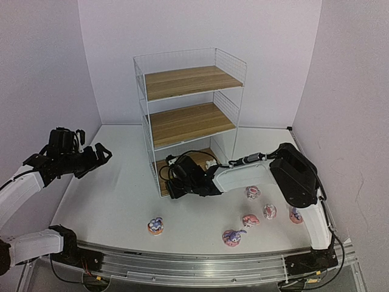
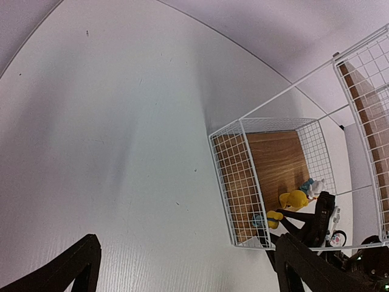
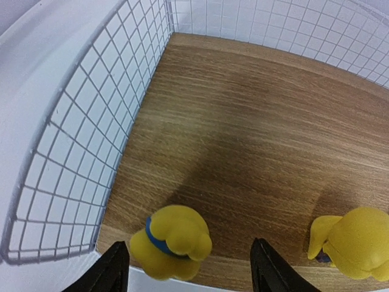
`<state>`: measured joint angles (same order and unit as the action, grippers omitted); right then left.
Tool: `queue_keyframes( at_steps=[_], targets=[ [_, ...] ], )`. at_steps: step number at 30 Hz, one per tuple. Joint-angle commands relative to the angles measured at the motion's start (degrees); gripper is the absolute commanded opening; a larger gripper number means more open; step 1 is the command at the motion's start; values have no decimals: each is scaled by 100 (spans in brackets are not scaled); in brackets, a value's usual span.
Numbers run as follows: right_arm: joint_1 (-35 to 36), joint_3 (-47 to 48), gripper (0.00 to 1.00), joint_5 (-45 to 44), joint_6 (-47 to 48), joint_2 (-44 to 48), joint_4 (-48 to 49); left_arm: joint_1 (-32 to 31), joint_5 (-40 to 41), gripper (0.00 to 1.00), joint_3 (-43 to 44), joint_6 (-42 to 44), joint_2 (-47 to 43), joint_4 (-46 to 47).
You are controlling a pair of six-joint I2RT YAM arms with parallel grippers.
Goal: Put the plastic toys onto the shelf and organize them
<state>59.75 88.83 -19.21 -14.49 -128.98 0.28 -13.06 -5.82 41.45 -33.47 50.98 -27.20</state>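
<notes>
Right wrist: yellow toy (image 3: 170, 240) sits inside spread pincer (image 3: 191, 266).

White wire shelf (image 1: 191, 82) upright, three wooden boards. Yellow toy (image 3: 170, 240) and second yellow toy (image 3: 355, 243) stand at bottom board's front edge. Six pink-purple toys (image 1: 250, 220) scattered on table (image 1: 121, 194) in front.

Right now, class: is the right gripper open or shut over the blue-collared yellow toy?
Open. On the right gripper, the fingers stand apart, clear of the yellow toy between them.

Matt wood-grain boards (image 3: 243, 121) in white wire shelf (image 1: 234, 64); smooth plastic toys (image 3: 172, 240) (faintly glossy); matt table (image 1: 115, 194).
</notes>
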Motion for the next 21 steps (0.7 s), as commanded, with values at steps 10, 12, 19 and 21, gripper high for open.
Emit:
queue_keyframes(
  at_steps=[10, 12, 19, 21],
  targets=[
    [6, -1944, 87, 598, -984, 2806, -197, 9, -19, 100, 50, -123, -226, 68],
    [8, -2296, 87, 489, -1228, 3274, -522, 6, -49, 100, -6, -208, -251, 146],
    [-135, -3201, 92, -637, -2404, 4586, -2294, 2, -316, 100, -251, -369, -151, 556],
    [-338, -3228, 94, -642, -2611, 4737, -2854, 3, -374, 100, -287, -380, -87, 627]
  ],
)
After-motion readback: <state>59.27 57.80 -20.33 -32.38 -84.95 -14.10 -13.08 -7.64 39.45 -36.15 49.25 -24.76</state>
